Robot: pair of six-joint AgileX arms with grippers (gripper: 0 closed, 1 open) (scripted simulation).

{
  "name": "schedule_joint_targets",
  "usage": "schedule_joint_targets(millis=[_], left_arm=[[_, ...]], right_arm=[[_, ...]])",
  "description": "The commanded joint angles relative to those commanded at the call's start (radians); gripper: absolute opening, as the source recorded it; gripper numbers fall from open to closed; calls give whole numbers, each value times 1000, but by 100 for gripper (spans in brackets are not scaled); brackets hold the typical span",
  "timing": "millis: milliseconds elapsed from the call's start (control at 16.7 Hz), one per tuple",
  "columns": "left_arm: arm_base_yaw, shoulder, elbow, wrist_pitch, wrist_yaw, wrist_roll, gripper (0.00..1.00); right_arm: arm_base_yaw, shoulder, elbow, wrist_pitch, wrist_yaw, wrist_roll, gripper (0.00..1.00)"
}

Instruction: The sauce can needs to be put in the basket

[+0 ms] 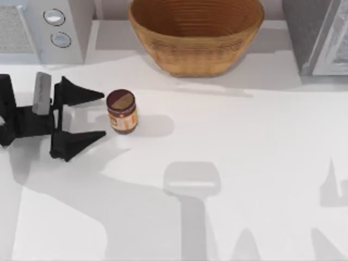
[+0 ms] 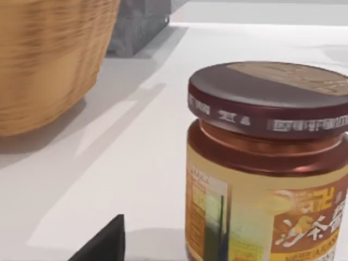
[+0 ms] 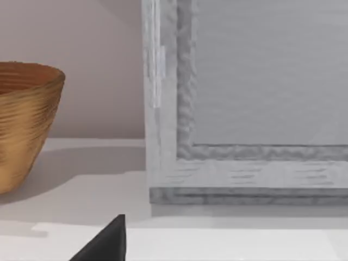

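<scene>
Sauce can (image 1: pixel 122 111) on table's left — basket (image 1: pixel 196 38) behind it, well apart

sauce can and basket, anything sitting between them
Nothing: in the top view only bare white table and shadow separate the sauce can from the basket.
</scene>
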Motion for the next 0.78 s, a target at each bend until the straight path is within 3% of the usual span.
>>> schedule_joint_targets(millis=[360,780], left_arm=[[-28,45,18,233,-29,-202,100],[-137,102,24,564,-136,-481,100]], right_arm=[[0,0,0,0,0,0,100],[0,0,0,0,0,0,100]])
